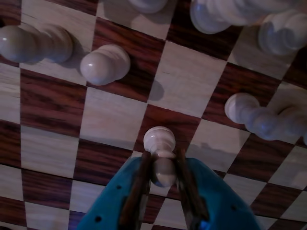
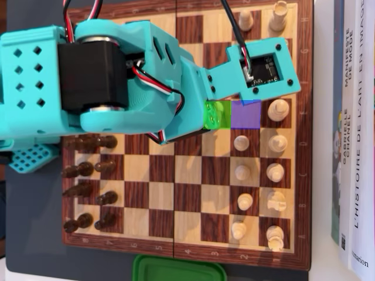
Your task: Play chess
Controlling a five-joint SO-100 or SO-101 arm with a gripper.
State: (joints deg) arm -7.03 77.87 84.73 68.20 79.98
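Turquoise plastic made up the arm (image 2: 117,76), which reached across the chessboard (image 2: 187,175) in the overhead view and hid much of its upper half. In the wrist view the tool (image 1: 163,167) came in from the bottom edge, its two fingers (image 1: 139,191) pressed against the sides of a white pawn (image 1: 160,153), pinching it at the waist. The pawn's round head pointed down the picture, its base over a dark square; whether its base touched the board I could not tell.

Other white pieces (image 1: 104,63) stood around it in the wrist view, one pawn to the upper left and larger ones along the top and right edges. Seen from overhead, white pieces (image 2: 258,175) filled two files on the right of the board and dark pieces (image 2: 91,175) stood in two files on the left. A green square (image 2: 214,115) and a purple square (image 2: 246,114) were marked on the board just below the arm's wrist. Books (image 2: 354,129) lay beside the board on the right, and a green lid (image 2: 179,270) sat at the bottom edge.
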